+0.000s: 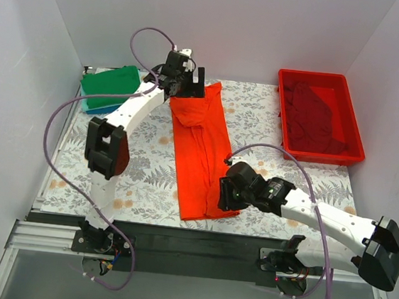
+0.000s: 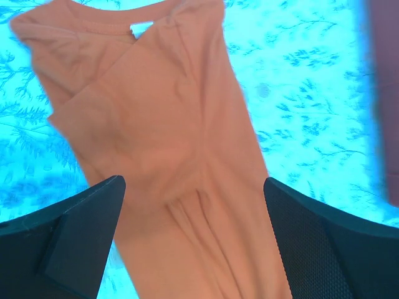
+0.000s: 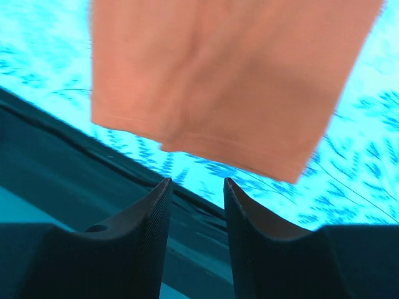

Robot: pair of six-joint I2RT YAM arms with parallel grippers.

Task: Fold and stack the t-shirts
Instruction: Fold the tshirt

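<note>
Orange-red t-shirt (image 1: 197,156) is lying on the leaf-patterned bench (image 1: 265,131) as a long narrow strip, sleeves tucked in, collar far, hem near; probably readied for a crosswise fold. Left pincer (image 1: 187,87) is hovering spread wide over the collar, gripping nothing. Right pincer (image 1: 221,195) is sitting by the hem corner, jaws partly apart, empty. Cloth is looking soft, matte, lightly creased. Green t-shirt (image 1: 110,83) is resting folded far left atop a blue one (image 1: 98,107).

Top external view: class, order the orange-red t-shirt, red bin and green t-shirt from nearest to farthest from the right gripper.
1. Orange-red t-shirt, centre, just beside the right gripper.
2. Red bin, far right.
3. Green t-shirt, far left.
</note>
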